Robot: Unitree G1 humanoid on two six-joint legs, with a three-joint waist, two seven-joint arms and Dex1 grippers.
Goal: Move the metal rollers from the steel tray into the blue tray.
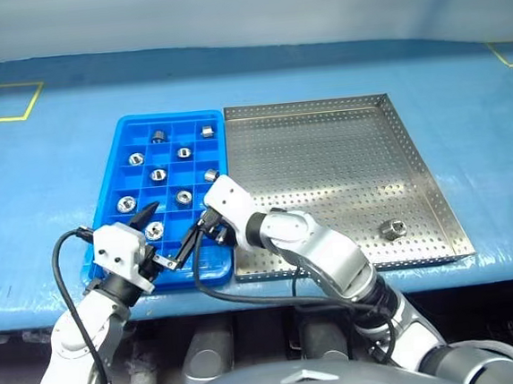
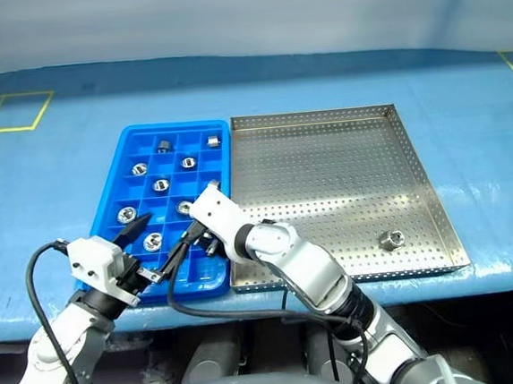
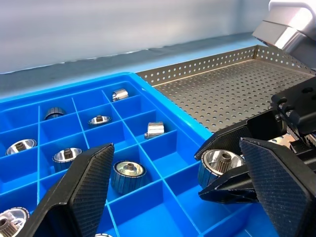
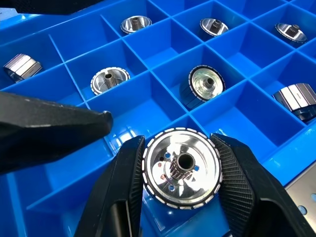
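Tabletop (image 1: 48, 174): covered in blue sheeting, with yellow tape outlines (image 1: 1, 102) at the far left and the far right corner.

Blue tray (image 1: 107, 227): set on the tabletop, long side touching the left rim of the steel tray (image 1: 325, 159). Grid of small square compartments; several loaded with metal rollers (image 1: 158, 174), one per compartment, some upright, some tipped on their sides. Near-row compartments at the tray's front edge mostly unloaded.

Steel tray: perforated floor, low raised rims. One roller (image 1: 392, 229) left on the floor near the front right corner, well apart from the blue tray.

Right pincer (image 4: 180, 170): reached across from the steel-tray side over the near right part of the blue tray, angled downward. Clenched on a held roller (image 4: 180, 169), one ribbed pad on each side of its knurled rim, dark centre hole facing the wrist camera. Held roller positioned above a near-row compartment; contact with the compartment floor cannot be told.

Left pincer (image 1: 155, 237): released, fingers (image 3: 84, 182) spread wide, roughly level, over the near left part of the blue tray. Nothing between the fingers. One fingertip just beside the right pincer and its load, apart from them.
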